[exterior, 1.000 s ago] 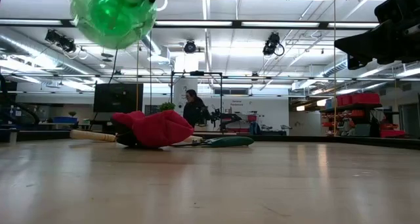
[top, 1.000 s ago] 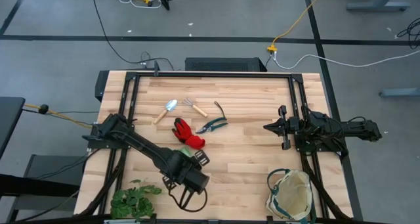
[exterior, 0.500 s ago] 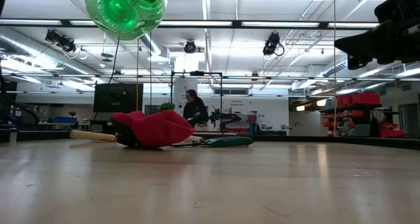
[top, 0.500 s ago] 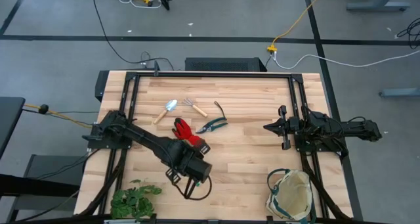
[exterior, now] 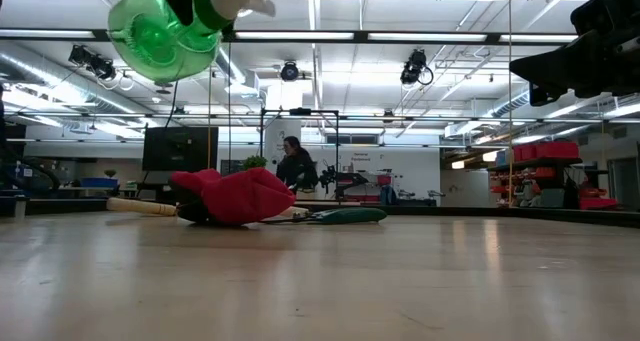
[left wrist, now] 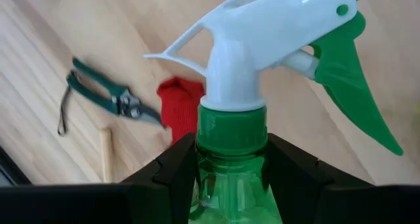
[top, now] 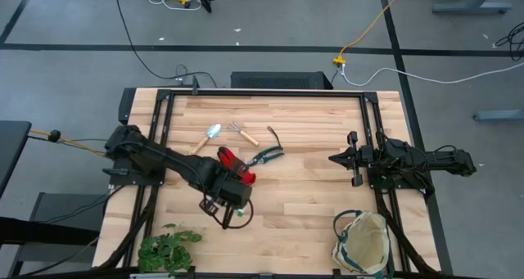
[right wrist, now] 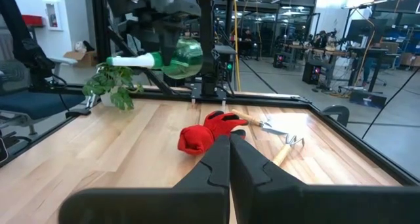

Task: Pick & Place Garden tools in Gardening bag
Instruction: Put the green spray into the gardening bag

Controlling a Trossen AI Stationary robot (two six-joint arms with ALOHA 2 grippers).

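Observation:
A green spray bottle [exterior: 160, 36] with a white spray head [left wrist: 262, 33] hangs high above the table, with my left gripper [top: 225, 195] shut on it, just near of the red glove [top: 233, 166]. The glove lies flat on the table. Beyond it lie the trowel [top: 209, 136], the hand rake [top: 243, 132] and the dark pruning shears [top: 266, 155]. The cream gardening bag [top: 364, 242] stands at the near right corner. My right gripper [top: 340, 158] waits shut at the right side, clear of everything. My left gripper pinches the bottle's neck [left wrist: 230, 184] just under the green cap, one dark finger [left wrist: 172, 175] on each side. The fingers slant steeply down from above. The bottle is lifted clear of the table and lies about level, its spray head [right wrist: 128, 61] toward the near edge.
A leafy green plant bunch [top: 168, 246] lies at the near left corner. A dark frame [top: 262, 92] runs round the table's edges. Bare wood lies between the tools and the bag.
My left gripper has carried the bottle from near the table's near edge toward the far edge and a little left, up to the red glove, rolling as it went. The bottle stays lifted clear and has turned, so its white head now shows in the low view.

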